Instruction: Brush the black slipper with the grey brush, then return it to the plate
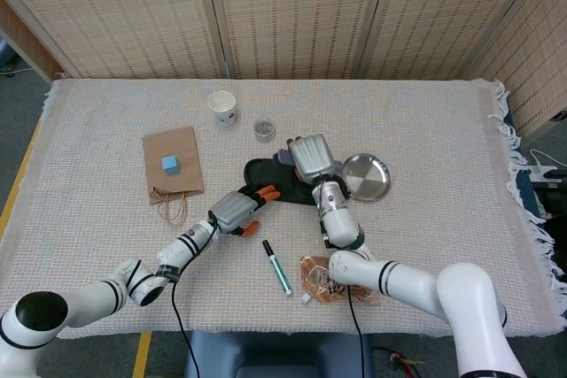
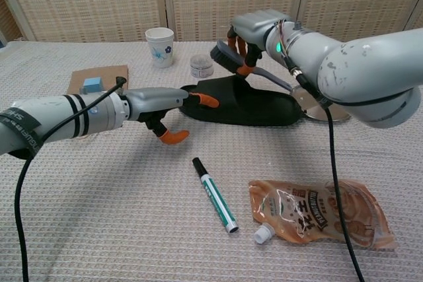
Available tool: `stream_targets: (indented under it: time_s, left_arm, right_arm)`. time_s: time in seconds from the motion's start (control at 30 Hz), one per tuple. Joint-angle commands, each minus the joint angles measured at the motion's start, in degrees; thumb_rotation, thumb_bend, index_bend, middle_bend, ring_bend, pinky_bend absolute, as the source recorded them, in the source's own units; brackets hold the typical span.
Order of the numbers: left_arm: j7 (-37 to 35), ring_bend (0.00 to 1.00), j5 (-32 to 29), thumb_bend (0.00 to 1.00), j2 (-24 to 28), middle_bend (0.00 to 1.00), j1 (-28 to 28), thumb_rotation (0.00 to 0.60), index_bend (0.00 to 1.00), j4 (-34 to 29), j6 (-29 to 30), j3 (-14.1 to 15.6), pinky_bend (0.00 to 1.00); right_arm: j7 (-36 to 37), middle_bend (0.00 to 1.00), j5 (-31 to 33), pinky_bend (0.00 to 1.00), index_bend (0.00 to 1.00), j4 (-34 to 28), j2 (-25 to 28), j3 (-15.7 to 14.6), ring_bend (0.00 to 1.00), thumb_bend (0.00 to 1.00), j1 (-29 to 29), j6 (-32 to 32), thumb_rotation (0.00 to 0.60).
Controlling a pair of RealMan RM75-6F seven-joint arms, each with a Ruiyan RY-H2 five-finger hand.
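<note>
The black slipper (image 2: 254, 107) lies on the cloth mid-table, also visible in the head view (image 1: 270, 174). My right hand (image 2: 256, 30) (image 1: 308, 156) grips the grey brush (image 2: 226, 57) above the slipper's left part, bristles down and handle running front right. My left hand (image 2: 164, 109) (image 1: 236, 212) reaches in from the left. Its orange fingertips (image 2: 205, 100) rest on the slipper's left end, and the thumb stands apart, low by the cloth. The round metal plate (image 1: 367, 176) (image 2: 330, 111) sits just right of the slipper.
A paper cup (image 1: 222, 106) and a small tin (image 1: 264, 129) stand behind the slipper. A brown paper bag (image 1: 172, 164) with a blue cube lies at the left. A marker (image 2: 215, 194) and a sauce pouch (image 2: 317, 212) lie in front.
</note>
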Motion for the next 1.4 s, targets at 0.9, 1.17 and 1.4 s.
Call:
stream_targets:
  time_s: [0.9,1.17,1.4]
  left_arm:
    - [5.18,0.00,1.19,0.56,7.60,0.00,2.96,0.600,0.00,-10.10,8.42,-1.10,0.08]
    - [10.19,0.00,1.13,0.56,16.29,0.00,8.49,0.600,0.00,-21.22,15.56,0.00,0.08]
    - [10.10,0.00,0.02,0.56,20.82,0.00,17.47,0.600,0.00,-22.28,24.25,3.12,0.08]
  right_arm:
    - [-6.85,0.63,1.01,0.91,0.93,-13.56,14.01,-2.47,0.58,0.47,-4.10,5.78,0.600]
    - [-6.03,0.63,-5.45,0.91,0.93,-17.49,21.14,-9.10,0.59,0.47,-9.02,7.25,0.600]
    - [-1.31,0.64,-8.84,0.91,0.93,-10.59,18.67,-13.49,0.60,0.47,-13.09,6.14,0.600]
